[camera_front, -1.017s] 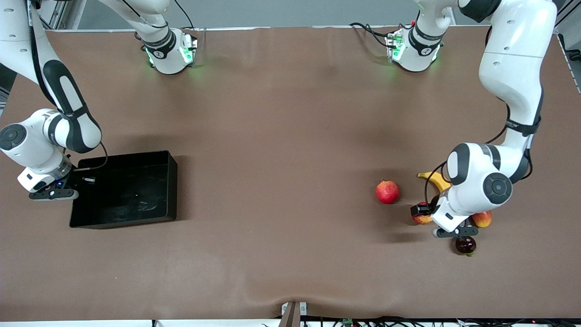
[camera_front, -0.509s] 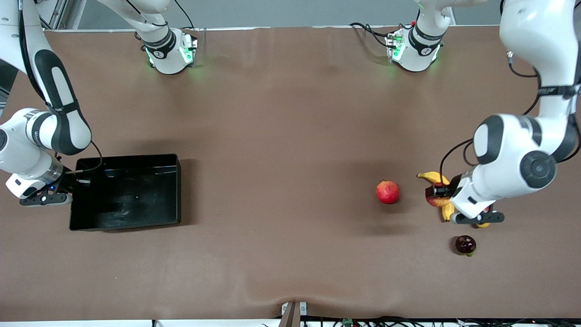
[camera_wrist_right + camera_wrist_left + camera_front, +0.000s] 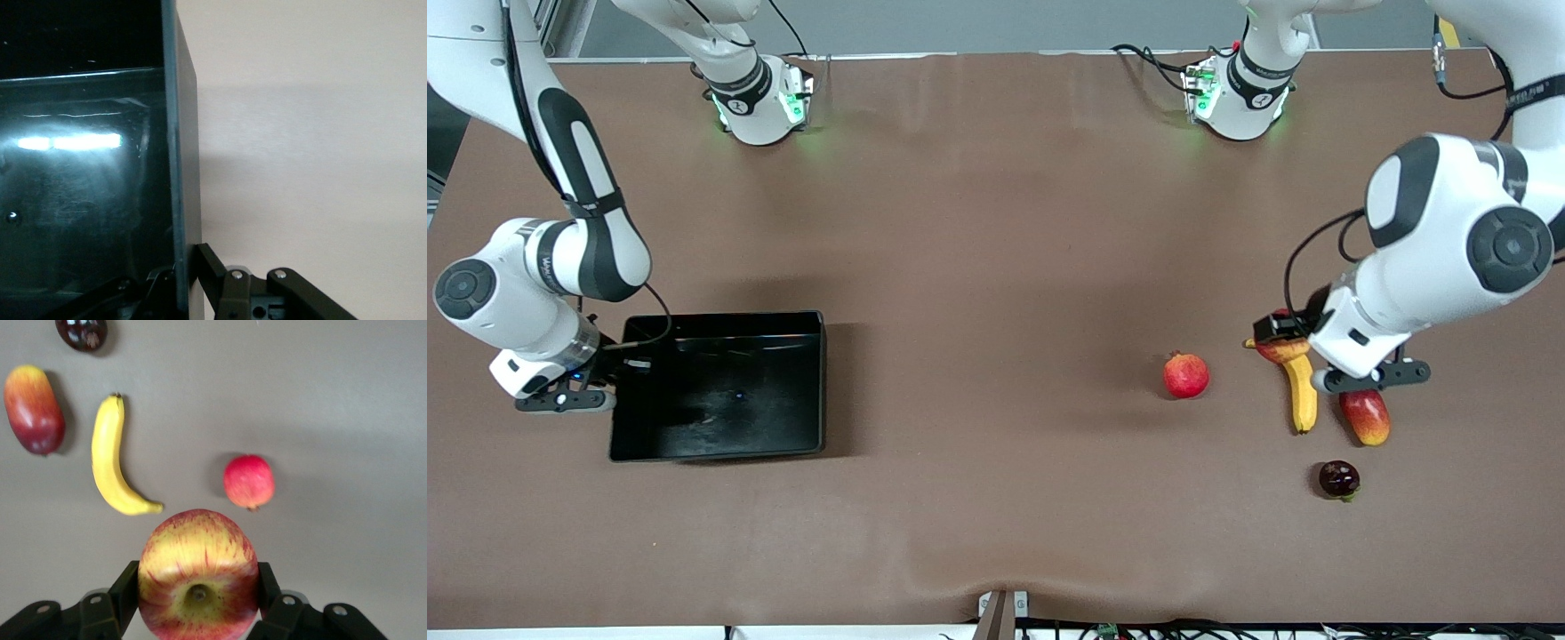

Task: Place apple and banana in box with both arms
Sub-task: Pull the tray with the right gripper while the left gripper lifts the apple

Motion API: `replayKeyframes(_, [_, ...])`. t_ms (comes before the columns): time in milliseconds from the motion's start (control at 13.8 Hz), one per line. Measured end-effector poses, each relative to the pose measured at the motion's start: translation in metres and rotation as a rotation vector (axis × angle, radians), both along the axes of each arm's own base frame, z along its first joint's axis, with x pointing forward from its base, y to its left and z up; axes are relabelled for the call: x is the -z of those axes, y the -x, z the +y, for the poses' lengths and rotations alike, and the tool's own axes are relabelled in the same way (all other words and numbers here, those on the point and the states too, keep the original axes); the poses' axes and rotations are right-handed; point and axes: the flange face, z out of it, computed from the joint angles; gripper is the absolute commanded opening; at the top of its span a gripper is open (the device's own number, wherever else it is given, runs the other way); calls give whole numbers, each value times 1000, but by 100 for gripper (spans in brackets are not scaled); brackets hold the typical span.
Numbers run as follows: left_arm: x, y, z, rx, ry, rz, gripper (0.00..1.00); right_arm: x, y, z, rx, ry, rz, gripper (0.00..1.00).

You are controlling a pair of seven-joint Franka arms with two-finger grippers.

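My left gripper (image 3: 198, 590) is shut on the apple (image 3: 198, 577), red with yellow streaks, stem dimple facing the camera. In the front view the left gripper (image 3: 1280, 336) holds the apple (image 3: 1273, 350) in the air over the stem end of the banana (image 3: 1302, 396). The banana (image 3: 110, 463) lies on the table. My right gripper (image 3: 616, 357) is shut on the end wall of the black box (image 3: 809, 382) at the right arm's end of the table. In the right wrist view its fingers (image 3: 212, 267) straddle the box wall (image 3: 179, 167). The box is empty.
A red pomegranate (image 3: 1185, 374) lies beside the banana, toward the right arm's end. A red-yellow mango (image 3: 1366, 416) lies beside the banana toward the left arm's end. A dark round fruit (image 3: 1339, 478) sits nearer the front camera than both.
My left gripper has lifted the apple off the table and risen over the banana's stem end. My right gripper has lifted the box and carried it toward the left arm's end.
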Motion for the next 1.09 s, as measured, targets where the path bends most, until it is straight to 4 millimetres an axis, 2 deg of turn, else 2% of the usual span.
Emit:
replayKeyframes(291, [-15, 24, -57, -99, -8, 21, 0, -4, -5, 51, 31, -136, -17, 0])
replayKeyframes(436, [-17, 35, -86, -136, -8, 26, 0, -7, -7, 86, 28, -203, -35, 0])
replayKeyframes(581, [-21, 43, -106, -154, -9, 25, 0, -9, -6, 129, -14, -229, -42, 0])
replayKeyframes(799, [-28, 47, -120, -157, -4, 14, 0, -8, 9, 215, -51, -248, -14, 0])
replayKeyframes(1090, [-29, 45, -118, -160, -2, 11, 0, -7, 48, 342, -62, -275, -16, 0])
